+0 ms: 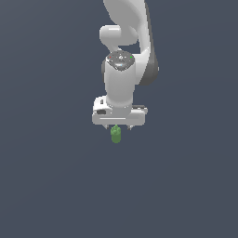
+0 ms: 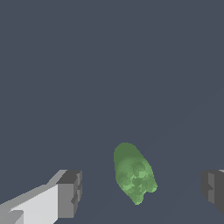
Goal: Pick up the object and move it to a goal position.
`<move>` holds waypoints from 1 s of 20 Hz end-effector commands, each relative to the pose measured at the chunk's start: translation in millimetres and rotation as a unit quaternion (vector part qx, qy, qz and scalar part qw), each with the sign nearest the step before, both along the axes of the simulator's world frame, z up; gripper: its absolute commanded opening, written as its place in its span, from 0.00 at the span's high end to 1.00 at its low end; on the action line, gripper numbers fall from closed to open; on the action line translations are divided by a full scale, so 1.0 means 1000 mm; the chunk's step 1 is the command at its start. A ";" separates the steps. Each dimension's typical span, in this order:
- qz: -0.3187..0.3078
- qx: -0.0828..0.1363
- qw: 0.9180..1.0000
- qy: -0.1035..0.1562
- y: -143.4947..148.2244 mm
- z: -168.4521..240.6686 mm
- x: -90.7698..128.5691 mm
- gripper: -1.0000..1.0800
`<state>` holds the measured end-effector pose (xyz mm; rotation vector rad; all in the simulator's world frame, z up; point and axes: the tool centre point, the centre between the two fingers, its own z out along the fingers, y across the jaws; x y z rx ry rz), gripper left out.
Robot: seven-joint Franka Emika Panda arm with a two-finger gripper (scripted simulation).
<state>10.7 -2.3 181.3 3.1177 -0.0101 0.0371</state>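
Observation:
The object (image 1: 115, 135) is a small bright green piece, roughly cylindrical, showing just under the white hand of the arm in the exterior view. In the wrist view the object (image 2: 132, 173) lies between the two dark fingertips (image 2: 70, 192), its bumpy lobed end nearer the camera and its rounded end pointing away. My gripper (image 2: 141, 191) is open, and there is a clear gap on each side of the green piece. Neither finger touches it. From the exterior view the gripper (image 1: 118, 127) sits straight above the object.
A flat dark grey-blue surface (image 1: 56, 186) fills both views all around. The white arm (image 1: 122, 79) rises behind the hand toward the top of the exterior view. Nothing else shows.

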 end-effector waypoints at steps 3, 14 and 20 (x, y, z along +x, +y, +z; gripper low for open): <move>-0.003 0.001 1.000 0.001 -0.001 -0.003 -0.002 0.04; -0.041 0.011 0.999 0.009 -0.011 -0.030 -0.033 0.04; -0.050 0.012 0.999 0.011 -0.013 -0.036 -0.040 0.04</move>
